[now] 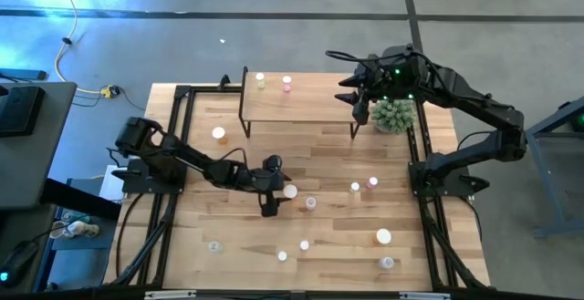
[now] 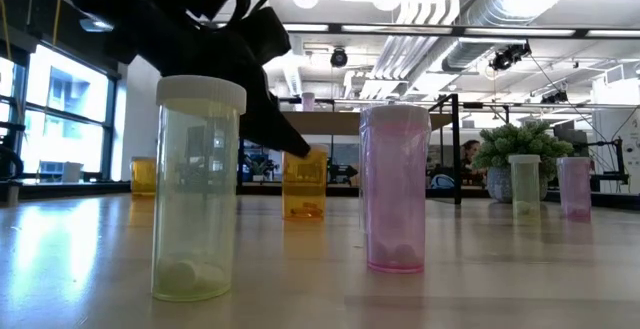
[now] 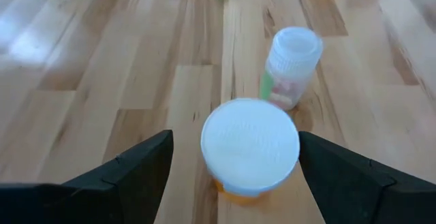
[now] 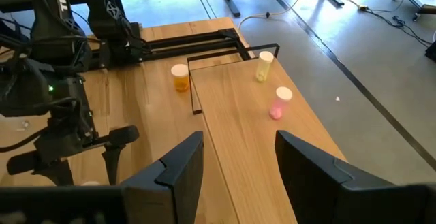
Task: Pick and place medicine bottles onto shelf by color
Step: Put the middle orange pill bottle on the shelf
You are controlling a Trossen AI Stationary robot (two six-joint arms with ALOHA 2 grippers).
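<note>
Left gripper spread wide, matte black wedge fingers flanking an orange bottle mid-table without touching. Its round ribbed white cap faces my wrist camera; translucent cylinder upright, long axis vertical. A pale bottle stands just beyond. My right gripper hovers over the light-wood shelf, fingers parted, empty; yellow bottle and pink bottle stand there.
</note>
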